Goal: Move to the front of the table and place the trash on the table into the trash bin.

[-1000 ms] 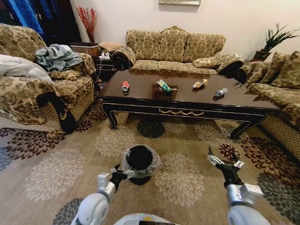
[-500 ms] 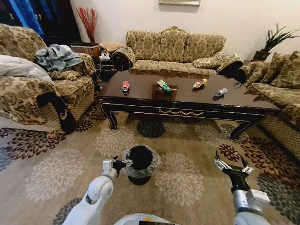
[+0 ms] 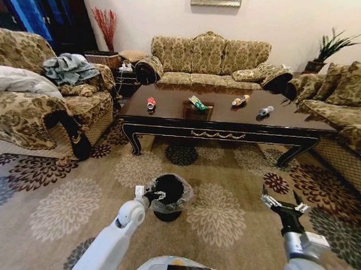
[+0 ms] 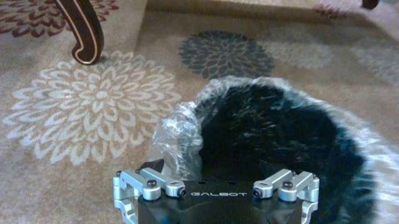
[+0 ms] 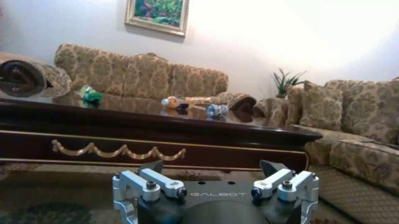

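My L gripper [image 3: 156, 196] sits at the near rim of the bin [image 3: 169, 197], on the crinkly bag liner; whether the fingers pinch the bag or just touch it, I can't tell from head or wrist view. My R gripper [image 3: 283, 204] hangs free over the carpet [image 3: 59, 208] to the right, fingers spread wide, nothing in them.

Trash is all on the table [image 3: 169, 114], well apart from both grippers: red can [image 3: 151, 102] toward the left end, green wrapper [image 3: 197, 102] near the centre inlay, orange bottle [image 3: 240, 101] right of that, grey bottle [image 3: 265, 111] furthest right.

Handling, my guess:
- can: light, crushed, dented sides give grip; take across the narrow waist.
- wrapper: thin, floppy, prob. slippery; pinch mid-length, low to the top.
- both bottles: light, stiff-ish, lying on their sides so may roll; take across the body, not the cap end.
- bin: small, light, bag soft & loose. Bag alone would slip or tear, so hold rim w/ bag together.

Table top is glossy dark wood, so things should slide easily if nudged. It's low. Floor is patterned carpet, fairly flat, w/ open space between me & the table. Sofas on the left, back & right box the table in, so approach from the near long side looks the only clear one.
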Controlling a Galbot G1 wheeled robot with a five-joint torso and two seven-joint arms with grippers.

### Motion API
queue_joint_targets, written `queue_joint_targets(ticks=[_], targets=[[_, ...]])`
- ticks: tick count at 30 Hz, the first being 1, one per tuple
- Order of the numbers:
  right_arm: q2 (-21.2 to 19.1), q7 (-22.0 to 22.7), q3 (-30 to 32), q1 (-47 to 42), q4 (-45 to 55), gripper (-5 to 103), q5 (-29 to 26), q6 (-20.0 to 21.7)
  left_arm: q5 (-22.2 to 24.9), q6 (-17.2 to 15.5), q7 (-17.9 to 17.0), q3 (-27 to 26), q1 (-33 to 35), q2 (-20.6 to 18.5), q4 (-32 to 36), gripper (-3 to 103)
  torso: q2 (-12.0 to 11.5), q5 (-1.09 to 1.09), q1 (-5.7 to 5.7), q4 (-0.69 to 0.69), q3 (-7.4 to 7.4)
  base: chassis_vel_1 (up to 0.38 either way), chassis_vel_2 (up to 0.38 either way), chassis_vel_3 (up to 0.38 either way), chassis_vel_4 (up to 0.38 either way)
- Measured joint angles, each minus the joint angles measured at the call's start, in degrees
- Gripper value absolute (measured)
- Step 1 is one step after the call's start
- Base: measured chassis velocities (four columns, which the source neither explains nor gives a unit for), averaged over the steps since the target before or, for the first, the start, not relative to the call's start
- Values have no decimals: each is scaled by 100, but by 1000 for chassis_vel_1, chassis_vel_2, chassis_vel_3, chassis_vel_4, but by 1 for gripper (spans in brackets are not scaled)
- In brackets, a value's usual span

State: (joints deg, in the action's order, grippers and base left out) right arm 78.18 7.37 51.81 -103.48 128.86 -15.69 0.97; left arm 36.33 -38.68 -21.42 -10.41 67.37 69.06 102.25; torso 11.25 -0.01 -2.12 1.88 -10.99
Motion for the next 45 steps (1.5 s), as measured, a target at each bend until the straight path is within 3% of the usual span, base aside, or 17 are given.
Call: queue_joint_targets(ticks=[9,12,15,17,19,23,28,30,39,42,43,45], targets=[[157,-43,206,-43,-361,100,21,-282,198,-55,-157,197,-394,-43,-473,103,0,2,0,-1,0,0,0,0,0],[198,-43,206,-25,-389,100,37,-292,242,-71,-191,256,-438,-91,-539,97,1,1,0,-1,0,0,0,0,0],[241,-31,199,13,-380,100,40,-293,253,-85,-218,352,-437,-139,-578,86,1,1,0,0,0,0,0,0,0],[243,-28,198,22,-375,100,39,-293,253,-86,-221,368,-427,-146,-581,86,1,1,0,0,0,0,0,0,0],[251,2,190,63,-380,100,55,-325,202,-80,-222,433,-410,-167,-613,74,2,1,0,1,0,0,0,0,0],[266,57,155,90,-401,100,91,-373,166,-69,-221,474,-405,-187,-603,71,2,2,0,0,0,0,0,0,0],[275,120,107,99,-426,100,102,-415,162,-115,-210,507,-381,-263,-518,51,2,1,0,1,-1,0,0,0,0],[259,135,106,101,-427,100,97,-415,163,-138,-209,517,-380,-273,-507,51,2,2,0,0,0,0,0,0,0],[51,257,101,209,-350,100,12,-289,286,-247,-243,598,-356,-278,-390,24,2,0,0,-1,-1,0,0,0,0],[7,288,73,240,-312,100,8,-228,287,-247,-258,605,-356,-270,-387,21,2,0,0,-1,-1,0,0,0,0],[-23,327,48,284,-293,100,5,-177,287,-248,-259,596,-356,-250,-353,14,2,0,0,-1,-1,0,0,0,0],[-32,346,37,309,-286,100,3,-152,287,-249,-258,578,-350,-244,-310,14,2,-1,0,-1,-1,0,0,0,0]])
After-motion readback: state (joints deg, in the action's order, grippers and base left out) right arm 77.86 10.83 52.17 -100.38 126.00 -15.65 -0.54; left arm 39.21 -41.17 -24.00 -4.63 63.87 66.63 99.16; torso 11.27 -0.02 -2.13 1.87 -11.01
